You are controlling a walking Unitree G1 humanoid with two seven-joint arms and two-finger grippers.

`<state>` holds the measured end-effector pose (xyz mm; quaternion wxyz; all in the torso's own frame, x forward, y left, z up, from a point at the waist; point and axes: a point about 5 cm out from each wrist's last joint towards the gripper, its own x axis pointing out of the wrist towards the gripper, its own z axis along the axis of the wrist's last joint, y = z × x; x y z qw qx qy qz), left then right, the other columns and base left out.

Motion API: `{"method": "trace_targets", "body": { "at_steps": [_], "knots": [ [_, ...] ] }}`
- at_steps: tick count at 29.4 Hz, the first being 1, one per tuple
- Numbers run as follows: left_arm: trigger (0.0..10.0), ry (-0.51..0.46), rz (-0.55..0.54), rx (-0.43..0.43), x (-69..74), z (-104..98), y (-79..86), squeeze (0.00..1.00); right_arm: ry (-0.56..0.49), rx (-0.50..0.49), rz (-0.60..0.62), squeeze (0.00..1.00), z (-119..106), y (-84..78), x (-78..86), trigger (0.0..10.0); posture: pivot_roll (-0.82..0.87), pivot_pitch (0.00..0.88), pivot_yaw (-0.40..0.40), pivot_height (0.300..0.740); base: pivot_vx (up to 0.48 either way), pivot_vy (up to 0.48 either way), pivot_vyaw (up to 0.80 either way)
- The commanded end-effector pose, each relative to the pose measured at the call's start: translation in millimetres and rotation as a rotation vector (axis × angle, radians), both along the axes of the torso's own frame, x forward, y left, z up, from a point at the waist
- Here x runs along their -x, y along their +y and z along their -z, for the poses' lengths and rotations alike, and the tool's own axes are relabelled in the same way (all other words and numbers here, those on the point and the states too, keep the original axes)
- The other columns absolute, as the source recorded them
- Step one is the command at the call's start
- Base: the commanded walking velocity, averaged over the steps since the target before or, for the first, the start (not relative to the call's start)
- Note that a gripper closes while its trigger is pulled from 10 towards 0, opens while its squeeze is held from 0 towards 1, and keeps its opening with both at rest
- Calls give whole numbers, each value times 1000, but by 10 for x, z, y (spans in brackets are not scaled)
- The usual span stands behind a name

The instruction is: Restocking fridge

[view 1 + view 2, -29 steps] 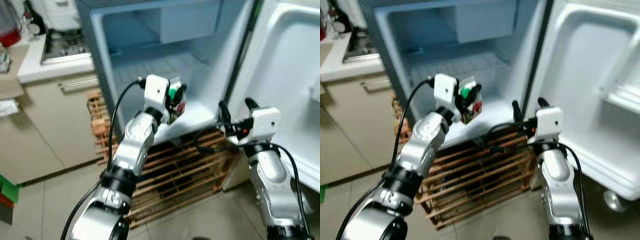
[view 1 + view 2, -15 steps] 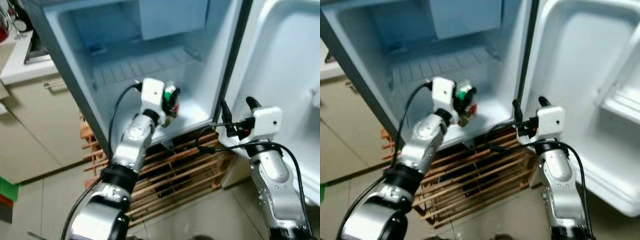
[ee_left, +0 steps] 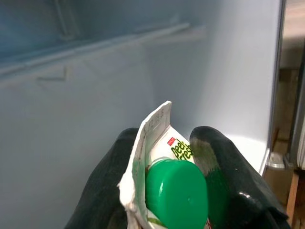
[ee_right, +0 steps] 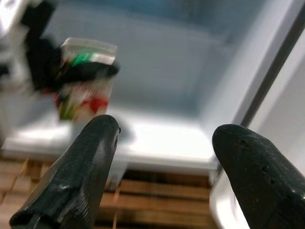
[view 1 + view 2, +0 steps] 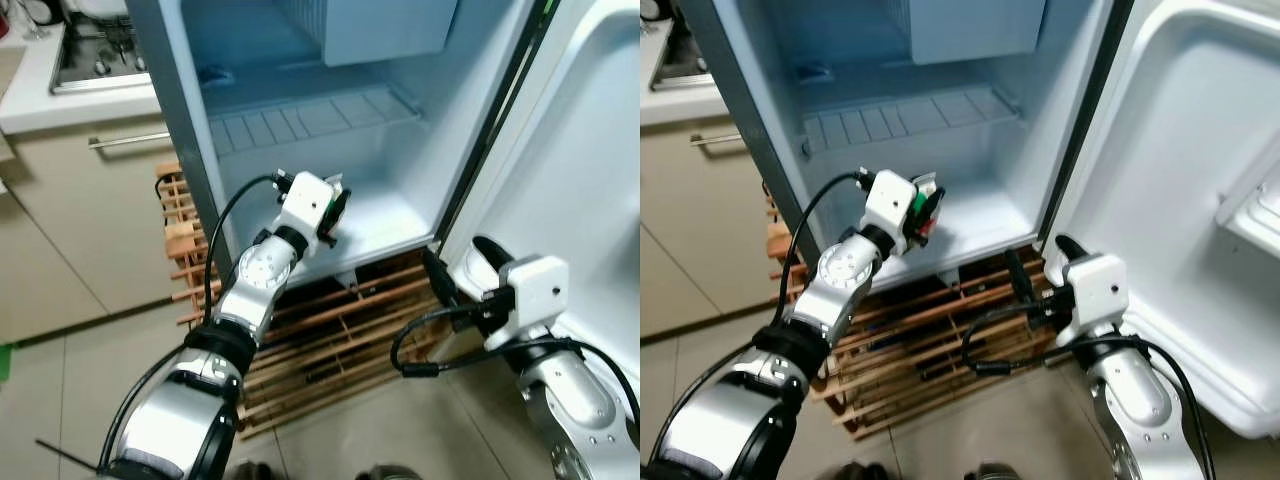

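Note:
A small white carton [image 5: 338, 208] with a green cap and red and green print is held in my left gripper [image 5: 336, 214], which is shut on it. The carton hangs just above the front of the open fridge's bottom floor [image 5: 392, 226], about midway between the side walls. In the left wrist view the carton [image 3: 164, 188] sits between the two black fingers [image 3: 224, 181], facing the fridge's back wall. My right gripper [image 5: 458, 262] is open and holds nothing, low beside the fridge door's hinge. From the right wrist view the carton [image 4: 84, 89] lies ahead of it.
The fridge door [image 5: 590, 170] stands open on the right. A wire shelf [image 5: 310, 115] and a pale box [image 5: 388, 28] sit higher inside. A wooden pallet [image 5: 330, 330] lies under the fridge. On the left, a counter with a hob [image 5: 95, 60] tops a beige cabinet [image 5: 90, 230].
The view has shifted. My left gripper has carried the carton lower, closer to the fridge floor. My right gripper has dropped to about the level of the fridge floor, still open.

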<state>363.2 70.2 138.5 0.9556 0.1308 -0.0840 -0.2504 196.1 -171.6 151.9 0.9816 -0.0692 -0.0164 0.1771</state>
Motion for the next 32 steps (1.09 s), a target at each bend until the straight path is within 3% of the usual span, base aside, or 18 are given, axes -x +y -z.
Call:
{"method": "trace_targets", "body": {
  "at_steps": [1, 4, 5, 7, 9, 10, 11, 13, 19, 22, 27, 32],
  "knots": [
    [10000, -29, 7, -44, -18, -25, -36, 0, 12, 9, -2, 0, -68, -45, 78, 10000, -430, 206, -68, 740, 0, 0, 0],
    [10000, -20, -32, -51, -27, 18, -1, 0, 42, 20, 3, 0, -80, -61, 195, 10000, -448, 219, -69, 740, 0, 0, 0],
    [10000, 2, -115, -43, -61, 43, 60, 0, 55, 24, 9, 0, -85, -68, 235, 10000, -464, 231, -71, 740, 0, 0, 0],
    [10000, 22, -179, -24, -76, 70, 96, 0, 64, 26, 16, 0, -94, -72, 281, 10000, -472, 238, -71, 740, 0, 0, 0],
    [10000, 76, -298, 82, -116, 76, 147, 0, 75, 24, 22, 0, -107, -62, 321, 10000, -476, 242, -74, 740, 0, 0, 0],
    [10000, 76, -298, 82, -116, 76, 147, 0, 75, 24, 22, 0, -107, -62, 321, 10000, -476, 242, -74, 740, 0, 0, 0],
    [10000, 81, -348, 165, -136, 20, 93, 0, 80, 24, 19, 0, -121, -46, 355, 10000, -483, 247, -82, 740, 0, 0, 0],
    [10000, 80, -372, 227, -146, -31, 31, 0, 86, 25, 16, 0, -132, -44, 395, 10000, -487, 248, -87, 740, 0, 0, 0],
    [10000, 43, -476, 327, -201, -223, -61, 0, 124, 40, 10, 0, -130, -68, 518, 10000, -505, 250, -91, 740, 0, 0, 0],
    [10000, 39, -539, 340, -225, -268, -45, 0, 130, 38, 16, 0, -130, -67, 532, 10000, -508, 248, -89, 740, 0, 0, 0],
    [10000, 40, -722, 278, -253, -255, 83, 0, 142, 36, 25, 0, -113, -60, 554, 10000, -514, 243, -84, 740, 0, 0, 0],
    [10000, 46, -765, 249, -256, -230, 124, 0, 143, 36, 28, 0, -119, -42, 555, 10000, -516, 238, -80, 740, 0, 0, 0]
  ]
}}
